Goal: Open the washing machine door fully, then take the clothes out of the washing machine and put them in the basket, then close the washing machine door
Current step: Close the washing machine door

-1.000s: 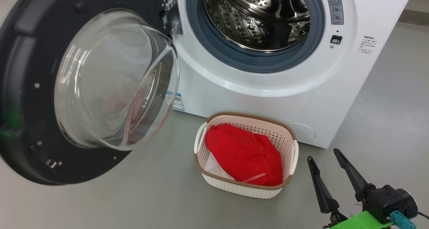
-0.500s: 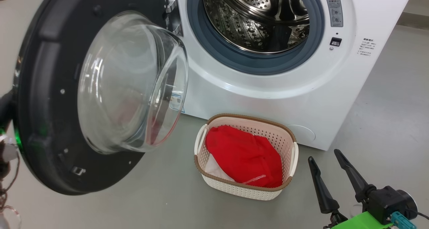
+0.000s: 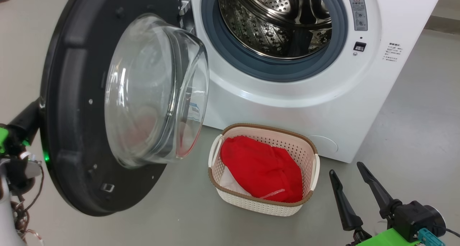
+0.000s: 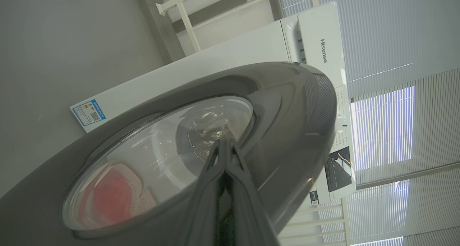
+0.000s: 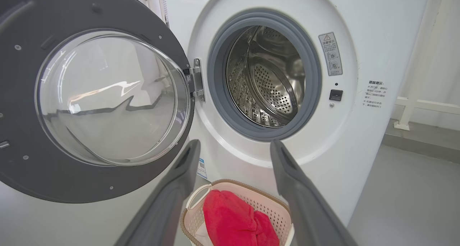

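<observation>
The washing machine (image 3: pixel 287 105) stands with its steel drum (image 3: pixel 276 23) showing no clothes inside. Its door (image 3: pixel 72 95), black-rimmed with a bulging glass bowl, hangs about half open on the left hinge. My left gripper (image 3: pixel 34 111) is shut, its joined fingers (image 4: pixel 224 145) lying against the door's outer face near the glass. The red clothes (image 3: pixel 262 168) lie in the cream basket (image 3: pixel 312 145) on the floor in front of the machine. My right gripper (image 3: pixel 345 168) is open and empty to the right of the basket; in its own wrist view the basket shows beyond and below the fingertips.
Grey floor (image 3: pixel 413 113) stretches to the right of the machine and in front of the basket. A white railing (image 5: pixel 424 102) stands to the machine's right. The door's swing path passes over the basket.
The door has swung right, toward the machine's opening. My shut left gripper has come into the head view behind the door's left edge. The right gripper has stayed put.
</observation>
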{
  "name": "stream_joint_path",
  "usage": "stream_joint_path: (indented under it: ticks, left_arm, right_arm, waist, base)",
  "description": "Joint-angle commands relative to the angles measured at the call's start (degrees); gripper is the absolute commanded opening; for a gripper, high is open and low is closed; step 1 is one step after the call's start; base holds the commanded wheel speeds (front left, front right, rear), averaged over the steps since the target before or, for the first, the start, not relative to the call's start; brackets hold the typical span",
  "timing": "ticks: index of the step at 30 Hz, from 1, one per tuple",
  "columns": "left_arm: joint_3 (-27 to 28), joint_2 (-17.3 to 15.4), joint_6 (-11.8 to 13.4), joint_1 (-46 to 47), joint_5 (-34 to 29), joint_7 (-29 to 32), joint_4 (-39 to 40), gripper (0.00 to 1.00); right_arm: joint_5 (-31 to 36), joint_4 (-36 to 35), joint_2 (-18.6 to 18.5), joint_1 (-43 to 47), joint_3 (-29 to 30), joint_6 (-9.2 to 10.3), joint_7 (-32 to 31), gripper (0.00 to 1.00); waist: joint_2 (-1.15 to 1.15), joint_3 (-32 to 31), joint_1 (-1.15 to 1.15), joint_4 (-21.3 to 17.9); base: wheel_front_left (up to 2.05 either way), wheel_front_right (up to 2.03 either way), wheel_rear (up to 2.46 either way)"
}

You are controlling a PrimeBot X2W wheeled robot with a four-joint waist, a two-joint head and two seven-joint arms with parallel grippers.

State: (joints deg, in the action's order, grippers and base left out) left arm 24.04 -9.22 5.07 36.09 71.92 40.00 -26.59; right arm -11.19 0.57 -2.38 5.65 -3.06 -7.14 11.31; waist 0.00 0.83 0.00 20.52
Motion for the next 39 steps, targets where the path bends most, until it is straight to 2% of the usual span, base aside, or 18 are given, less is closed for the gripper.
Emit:
stream_joint_path:
  ticks: [1,17,39]
  left_arm:
    - [0.2,-0.9,0.3,-0.4,0.4,0.9,2.8,0.0]
    - [-2.4,3.8,2.0,-2.7,1.7,2.4,9.5,0.0]
    - [-8.8,6.2,-0.1,-1.9,4.9,1.8,7.1,0.0]
  right_arm:
    - [-0.8,-1.2,-0.5,-1.6,-1.6,-0.35,0.7,1.0]
    - [-1.2,-0.7,-0.5,-2.1,-1.9,-0.35,1.0,1.0]
    - [-1.8,-0.5,-0.5,-2.4,-1.8,-0.35,1.0,1.0]
  waist:
    - [0.0,0.1,0.0,-0.1]
    - [0.0,0.0,0.0,-1.6]
    - [0.0,0.0,0.0,-5.3]
  base:
    - [0.0,0.0,0.0]
    - [0.0,0.0,0.0]
    - [0.0,0.0,0.0]
